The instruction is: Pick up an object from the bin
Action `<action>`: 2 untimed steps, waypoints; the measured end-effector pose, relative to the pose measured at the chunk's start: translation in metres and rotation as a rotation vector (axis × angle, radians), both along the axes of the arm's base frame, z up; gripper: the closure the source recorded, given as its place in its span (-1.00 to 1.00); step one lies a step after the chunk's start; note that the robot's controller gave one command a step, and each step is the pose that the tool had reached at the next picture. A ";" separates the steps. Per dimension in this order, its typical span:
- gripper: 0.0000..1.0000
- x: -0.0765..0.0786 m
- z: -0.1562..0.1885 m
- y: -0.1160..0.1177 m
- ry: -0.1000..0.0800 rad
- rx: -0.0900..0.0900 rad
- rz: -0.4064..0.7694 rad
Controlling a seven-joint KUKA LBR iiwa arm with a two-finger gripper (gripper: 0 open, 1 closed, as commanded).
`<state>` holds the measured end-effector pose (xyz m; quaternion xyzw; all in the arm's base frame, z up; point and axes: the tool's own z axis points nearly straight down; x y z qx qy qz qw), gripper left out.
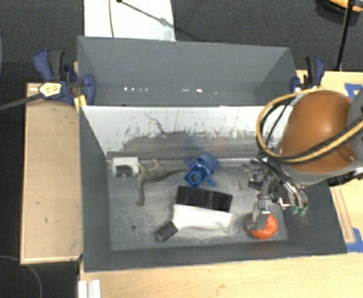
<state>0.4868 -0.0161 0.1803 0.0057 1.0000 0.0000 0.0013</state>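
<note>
Pincer [259, 220] low over orange lump [267, 229]

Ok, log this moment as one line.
gripper: low over orange-red round thing | where: bin lower-right corner | nearby: white block, black block

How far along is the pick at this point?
Approach looks done: the gripper sits low in the front right corner of the bin, at a small orange rounded thing. Whether it grips it is unclear. Left: the lift, since the orange thing seems to lie on the floor. The blue piece, black block and white piece lie apart, mid-bin.
</note>
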 end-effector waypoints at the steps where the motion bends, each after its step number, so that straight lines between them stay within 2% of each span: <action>1: -1.00 0.024 -0.061 0.033 -0.002 0.001 -0.067; 2: -1.00 0.028 -0.077 0.051 0.002 0.001 -0.392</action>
